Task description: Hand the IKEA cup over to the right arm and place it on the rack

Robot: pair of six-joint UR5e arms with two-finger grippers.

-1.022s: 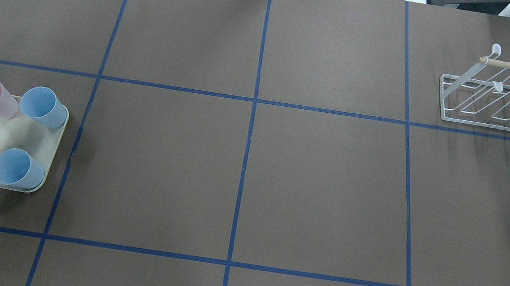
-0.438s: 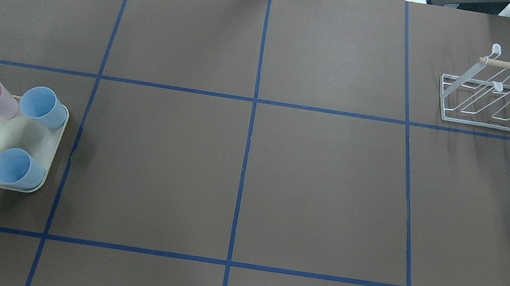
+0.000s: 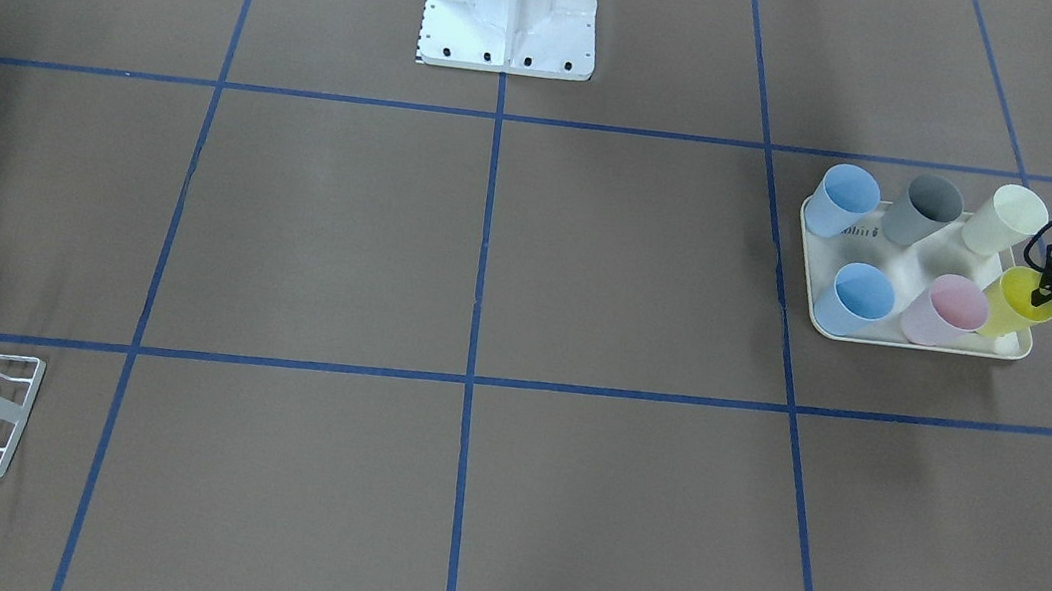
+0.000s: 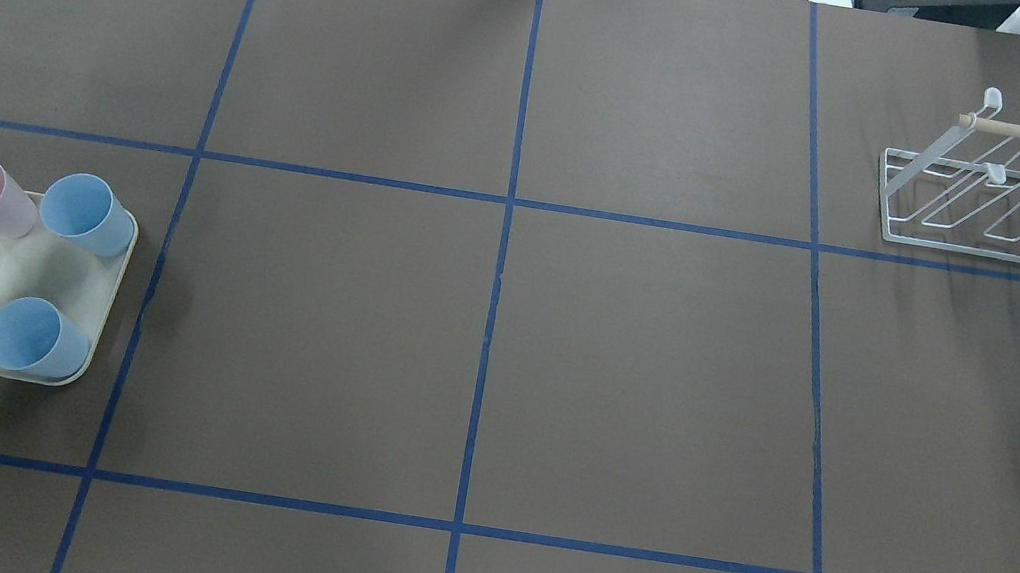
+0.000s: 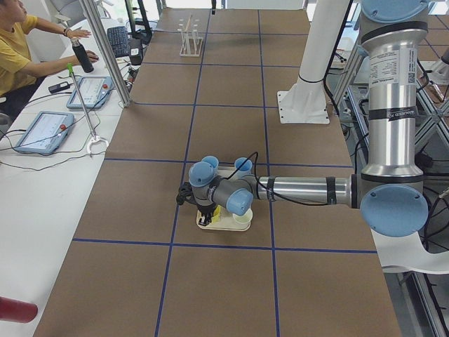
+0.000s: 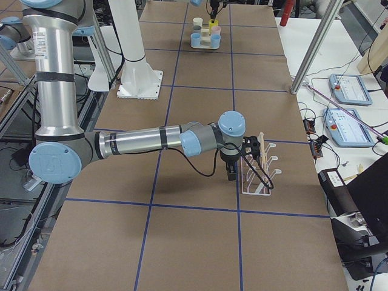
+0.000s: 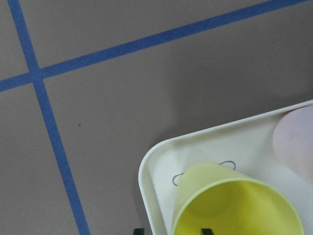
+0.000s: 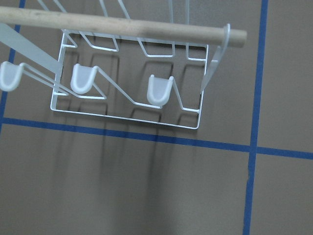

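My left gripper [image 3: 1042, 290] straddles the rim of the yellow cup [image 3: 1011, 307], closure indiscernible; a shallow pinch could topple it.

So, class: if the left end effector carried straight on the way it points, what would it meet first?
Most likely the yellow cup: the left end effector straddles its wall, with the tray beneath. Depth is unclear.

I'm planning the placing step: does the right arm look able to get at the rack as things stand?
Probably yes: the right gripper hangs just beside the rack, which is bare, and nothing stands between them.
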